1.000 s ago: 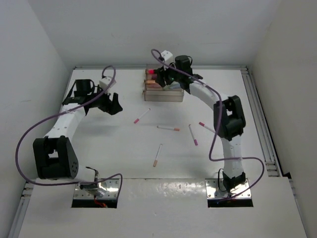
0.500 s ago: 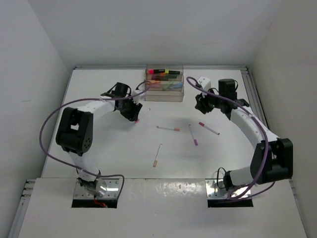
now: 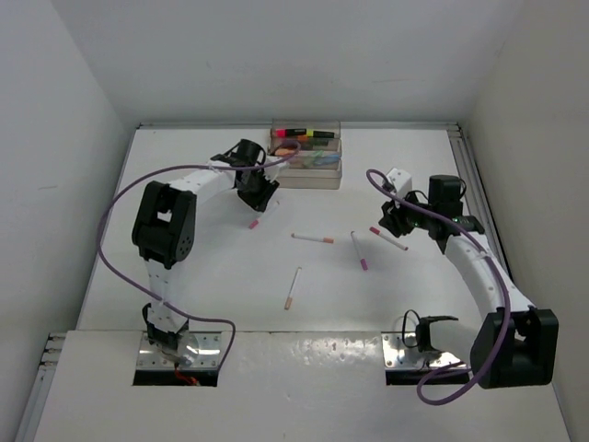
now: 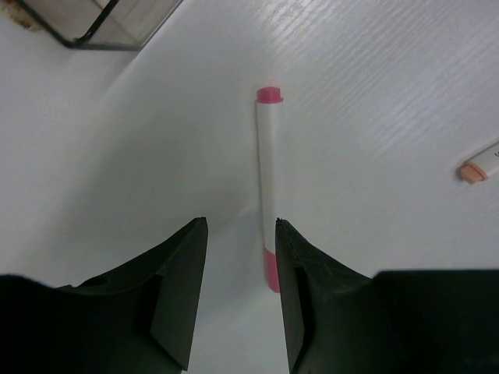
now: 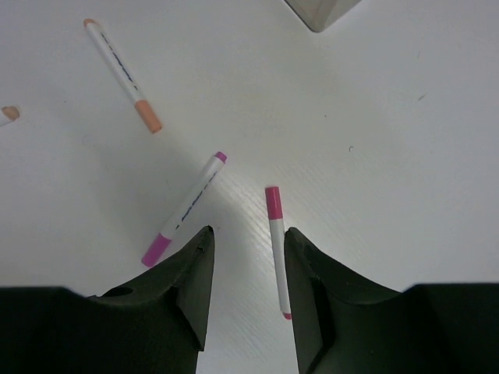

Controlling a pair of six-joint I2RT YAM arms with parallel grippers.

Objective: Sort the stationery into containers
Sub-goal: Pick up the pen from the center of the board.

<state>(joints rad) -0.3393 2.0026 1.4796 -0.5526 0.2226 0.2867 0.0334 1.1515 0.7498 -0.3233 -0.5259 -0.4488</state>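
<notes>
The clear stepped containers (image 3: 306, 158) stand at the back middle with highlighters and pastel pieces in them. Several thin white pens lie loose on the table. My left gripper (image 3: 258, 197) is open and empty, low over a pink-ended pen (image 3: 255, 222). In the left wrist view that pen (image 4: 267, 187) lies just inside the right finger of the gripper (image 4: 242, 223). My right gripper (image 3: 390, 221) is open and empty over another pink-capped pen (image 3: 388, 238). In the right wrist view that pen (image 5: 275, 249) lies between the fingers of the gripper (image 5: 248, 231), close to the right one.
A purple-capped pen (image 3: 358, 250) (image 5: 185, 206) lies left of my right gripper. An orange-capped pen (image 3: 313, 238) (image 5: 123, 74) lies mid-table and another (image 3: 293, 287) lies nearer the front. A container corner (image 4: 93, 19) shows at the left wrist view's top left.
My left arm has swung right from the table's left to the pen beside the containers. My right arm has pulled back from the containers to the pink-capped pen on the right.
</notes>
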